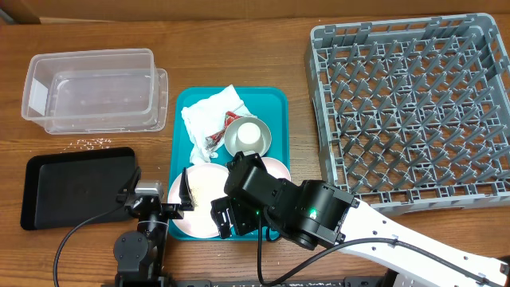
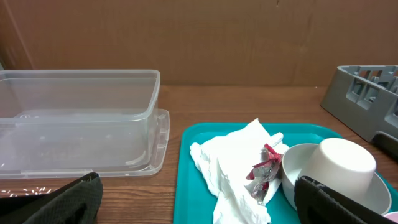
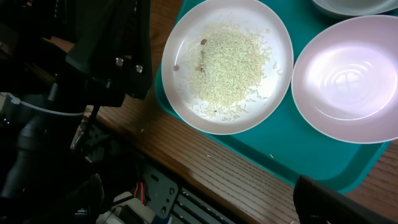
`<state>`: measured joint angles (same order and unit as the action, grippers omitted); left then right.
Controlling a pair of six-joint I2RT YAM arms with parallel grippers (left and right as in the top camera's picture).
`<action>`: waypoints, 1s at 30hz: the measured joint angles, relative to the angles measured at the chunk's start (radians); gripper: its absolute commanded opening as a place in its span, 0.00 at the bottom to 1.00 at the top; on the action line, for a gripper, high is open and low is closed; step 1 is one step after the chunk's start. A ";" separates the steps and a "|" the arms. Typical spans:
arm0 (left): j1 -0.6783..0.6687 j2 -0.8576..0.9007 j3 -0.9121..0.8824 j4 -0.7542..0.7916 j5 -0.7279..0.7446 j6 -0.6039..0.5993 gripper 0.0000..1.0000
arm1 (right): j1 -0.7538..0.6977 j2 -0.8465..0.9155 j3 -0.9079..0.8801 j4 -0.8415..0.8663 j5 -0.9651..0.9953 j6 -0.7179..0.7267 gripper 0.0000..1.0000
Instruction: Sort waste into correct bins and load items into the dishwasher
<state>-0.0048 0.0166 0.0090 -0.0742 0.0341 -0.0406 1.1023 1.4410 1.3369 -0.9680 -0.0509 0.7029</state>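
On the teal tray (image 1: 177, 139), napkins (image 1: 207, 119), plate (image 1: 204, 191) and grey bowl (image 1: 239, 142) lie unsorted; dish rack (image 1: 414, 112) empty. Left end effector (image 1: 184, 191) and right end effector (image 1: 241, 223) spread, holding nothing.

A pale plate (image 3: 186, 93) is sitting on the near left corner of a teal tray (image 3: 311, 162), and white rice-like crumbs (image 3: 227, 62) are lying heaped at its middle, with stray grains and a few darker specks scattering towards its rim. Just beside it on the right, a pale-pink bowl (image 3: 348, 78) is resting empty and catching the light. The rim of a greyish dish (image 3: 348, 5) is peeking in at the top edge. The tray is lying on a wooden worktop (image 3: 205, 168). Black arm hardware (image 3: 106, 50) is filling the left side. One dark finger (image 3: 329, 202) of the right hand (image 3: 199, 208) is showing at the bottom right, gripping nothing.
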 measured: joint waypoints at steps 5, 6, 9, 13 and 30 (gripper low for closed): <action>0.000 0.000 0.000 0.000 0.000 0.000 1.00 | 0.000 0.000 0.000 0.003 0.008 0.000 1.00; 0.000 0.000 0.000 0.000 0.000 0.000 1.00 | 0.000 0.000 0.000 0.005 0.008 0.000 1.00; 0.000 0.000 0.000 0.000 0.000 0.000 1.00 | 0.000 0.000 0.000 0.011 0.011 0.000 1.00; 0.000 0.000 0.000 0.000 0.000 0.000 1.00 | 0.000 0.000 0.000 0.018 0.015 0.000 1.00; 0.000 0.000 0.000 0.000 0.000 0.000 1.00 | 0.000 0.000 0.000 0.036 0.059 0.000 1.00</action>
<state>-0.0048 0.0166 0.0090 -0.0742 0.0341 -0.0406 1.1019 1.4410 1.3369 -0.9321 0.0082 0.7033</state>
